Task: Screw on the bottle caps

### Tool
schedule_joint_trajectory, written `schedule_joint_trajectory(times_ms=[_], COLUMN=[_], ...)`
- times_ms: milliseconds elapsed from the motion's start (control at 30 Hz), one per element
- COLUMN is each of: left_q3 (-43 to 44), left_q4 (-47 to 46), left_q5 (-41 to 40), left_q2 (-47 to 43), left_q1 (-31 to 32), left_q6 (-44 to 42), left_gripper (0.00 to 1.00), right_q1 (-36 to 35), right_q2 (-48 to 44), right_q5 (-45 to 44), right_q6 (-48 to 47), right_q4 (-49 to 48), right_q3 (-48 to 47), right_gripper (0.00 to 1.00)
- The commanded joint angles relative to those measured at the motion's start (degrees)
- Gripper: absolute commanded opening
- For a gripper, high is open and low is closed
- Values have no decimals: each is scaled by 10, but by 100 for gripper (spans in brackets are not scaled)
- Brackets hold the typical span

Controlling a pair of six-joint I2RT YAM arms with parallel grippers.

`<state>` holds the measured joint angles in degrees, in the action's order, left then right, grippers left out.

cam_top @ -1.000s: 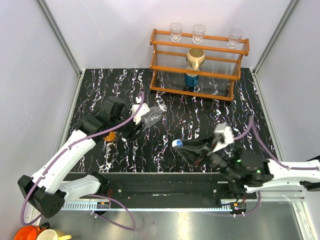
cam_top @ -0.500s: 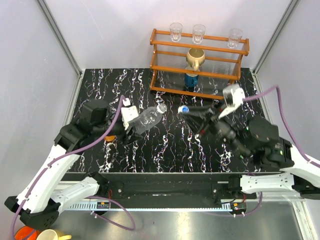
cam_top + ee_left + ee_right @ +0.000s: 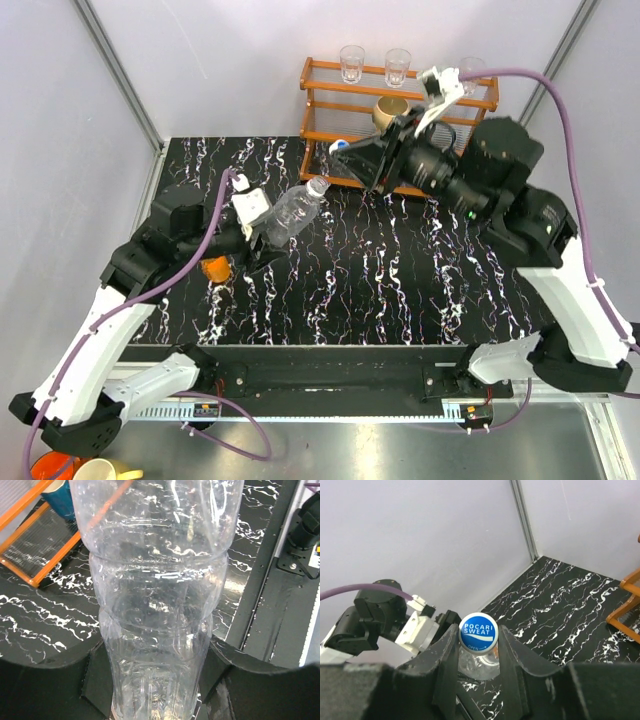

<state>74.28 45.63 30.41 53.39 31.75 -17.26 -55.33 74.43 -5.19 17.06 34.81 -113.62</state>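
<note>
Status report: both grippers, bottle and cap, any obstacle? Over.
Left gripper shut on clear bottle, held aloft. Right gripper shut on blue cap, not yet on the neck. No obstacle seen between.

We see a clear ribbed bottle point(image 3: 295, 212), lifted and tilted, a blue cap point(image 3: 478, 631) with white lettering raised near its neck, an orange bottle point(image 3: 214, 267) half hidden on the table point(image 3: 400, 290)

Robot test cell in lab. Plain pale wall panels point(image 3: 220, 60) close three sides, held by aluminium frame posts point(image 3: 118, 75). Table point(image 3: 400, 290) has black marble-pattern top. Left arm point(image 3: 110, 320) and right arm point(image 3: 575, 290), white and black, stand on black mounting rail point(image 3: 320, 385) at near edge, with loose purple cables point(image 3: 540, 90). Household items at back: wooden rack point(image 3: 330, 125), drinking glasses point(image 3: 351, 63).
</note>
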Motion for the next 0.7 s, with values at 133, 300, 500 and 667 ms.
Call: schedule_joint_trajectory(times_ms=[133, 300, 500, 667], left_q3=[27, 39, 46, 46], left_q4=[-31, -31, -26, -19], left_q5=[-10, 41, 92, 100], left_q2=[-27, -23, -11, -14], left_q1=[-16, -16, -16, -16], left_q6=[23, 37, 43, 38], left_gripper=[48, 51, 52, 53], right_q1=[117, 124, 125, 127], right_q2=[54, 51, 41, 35], right_q5=[291, 337, 369, 375], right_q6=[36, 19, 5, 15], right_q4=[60, 52, 11, -26], right_q3=[-70, -39, -6, 25], right_gripper=[29, 28, 28, 26])
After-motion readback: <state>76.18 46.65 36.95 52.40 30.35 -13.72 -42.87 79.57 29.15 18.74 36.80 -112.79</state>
